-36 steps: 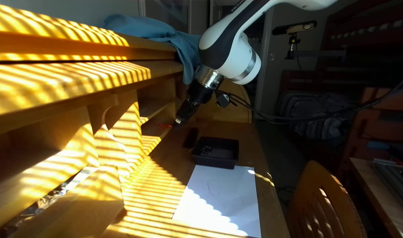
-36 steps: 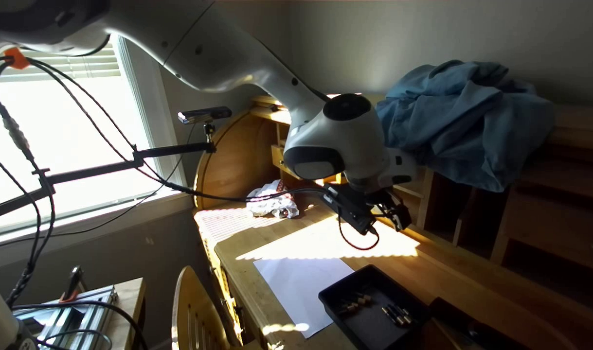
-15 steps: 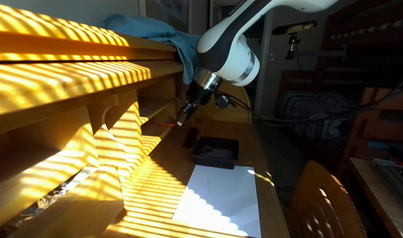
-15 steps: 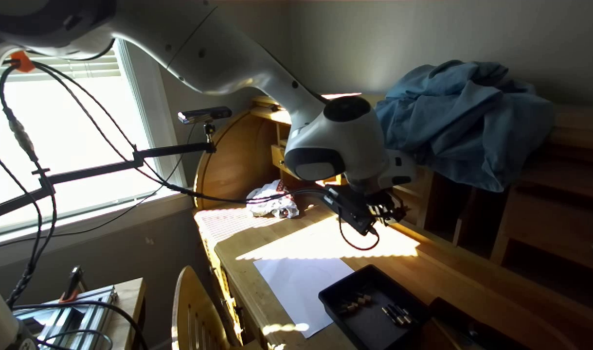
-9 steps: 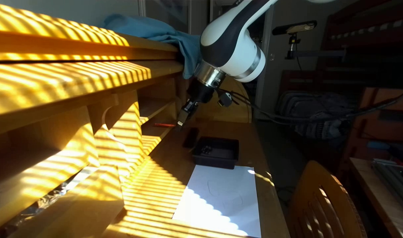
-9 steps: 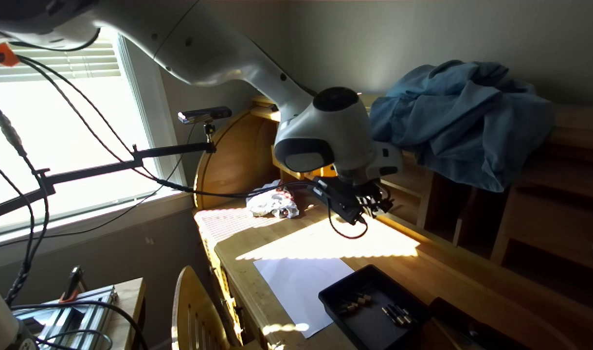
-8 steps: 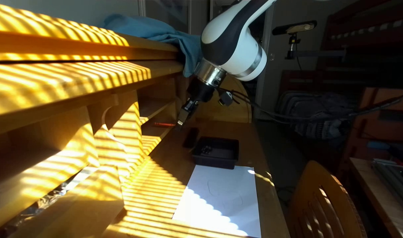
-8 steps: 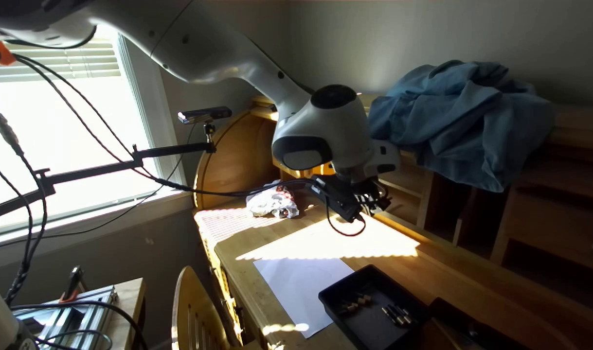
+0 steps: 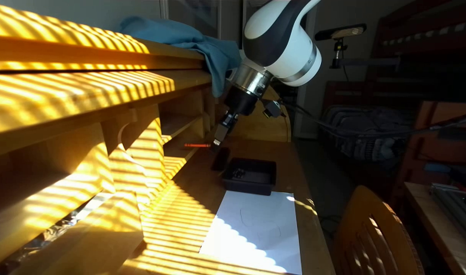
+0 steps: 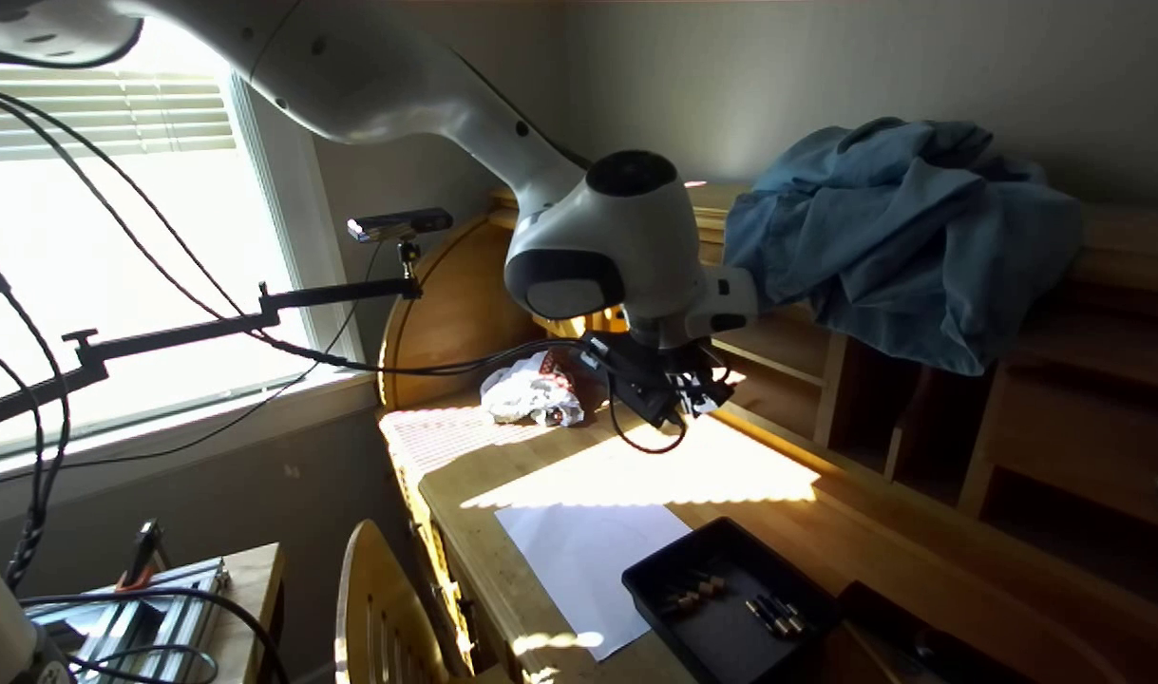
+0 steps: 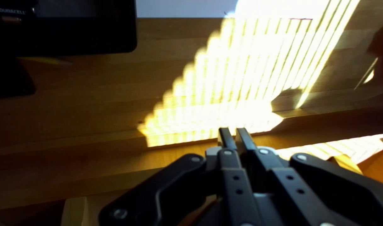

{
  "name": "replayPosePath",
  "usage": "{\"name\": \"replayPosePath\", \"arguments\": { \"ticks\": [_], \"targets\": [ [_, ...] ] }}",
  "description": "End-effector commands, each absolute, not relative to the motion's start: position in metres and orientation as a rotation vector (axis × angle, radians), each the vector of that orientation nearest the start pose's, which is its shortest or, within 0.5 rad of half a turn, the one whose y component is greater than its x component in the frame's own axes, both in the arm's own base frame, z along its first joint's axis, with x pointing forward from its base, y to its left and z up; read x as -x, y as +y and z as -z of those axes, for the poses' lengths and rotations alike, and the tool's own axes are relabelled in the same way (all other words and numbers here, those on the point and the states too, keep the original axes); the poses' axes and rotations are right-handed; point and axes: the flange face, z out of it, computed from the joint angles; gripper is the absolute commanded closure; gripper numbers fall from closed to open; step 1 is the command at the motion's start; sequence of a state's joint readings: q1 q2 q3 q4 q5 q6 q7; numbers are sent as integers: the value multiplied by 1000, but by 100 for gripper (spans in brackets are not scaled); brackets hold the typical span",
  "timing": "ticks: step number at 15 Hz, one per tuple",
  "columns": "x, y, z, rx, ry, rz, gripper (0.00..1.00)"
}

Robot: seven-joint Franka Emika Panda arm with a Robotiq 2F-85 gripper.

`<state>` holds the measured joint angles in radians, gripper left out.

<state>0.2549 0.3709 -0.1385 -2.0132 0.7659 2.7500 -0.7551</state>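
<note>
My gripper [image 9: 216, 146] hangs tilted above the desk, near the shelves. A thin orange-red stick [image 9: 197, 145], crayon-like, juts from its fingertips towards the shelves and travels along with them. Its tip also shows beside my gripper [image 10: 707, 394] in an exterior view. In the wrist view the fingers [image 11: 225, 138] stand close together with a narrow gap, and the stick is hidden there. On the desk below are a black tray [image 9: 248, 187] and a white sheet of paper [image 9: 257, 206] with faint curved lines. Batteries [image 10: 773, 616] lie in the tray.
Wooden shelves [image 9: 181, 124] line the desk's back, with blue cloth [image 10: 901, 228] draped over the top. A dark flat object [image 9: 220, 158] and a yellow pencil [image 11: 43, 60] lie by the tray. A crumpled bag [image 10: 522, 394] sits at the far end. A chair [image 9: 374, 233] stands in front.
The arm has drawn back from the shelves, and the gripper has shifted along the desk with the orange stick now in it. Tray, paper and cloth look unmoved.
</note>
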Motion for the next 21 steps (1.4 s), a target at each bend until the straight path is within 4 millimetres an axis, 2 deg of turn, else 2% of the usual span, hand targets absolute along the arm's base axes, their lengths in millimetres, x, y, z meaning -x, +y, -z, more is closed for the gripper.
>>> {"name": "replayPosePath", "arguments": {
  "ticks": [1, 10, 17, 18, 21],
  "targets": [
    [-604, 51, -307, 2825, -351, 575, 98],
    [-575, 63, -305, 2825, -470, 426, 98],
    [-552, 68, -280, 2795, -521, 234, 98],
    [-564, 71, -279, 2787, -486, 284, 92],
    [-560, 71, -274, 2789, -500, 258, 92]
  ]
}}
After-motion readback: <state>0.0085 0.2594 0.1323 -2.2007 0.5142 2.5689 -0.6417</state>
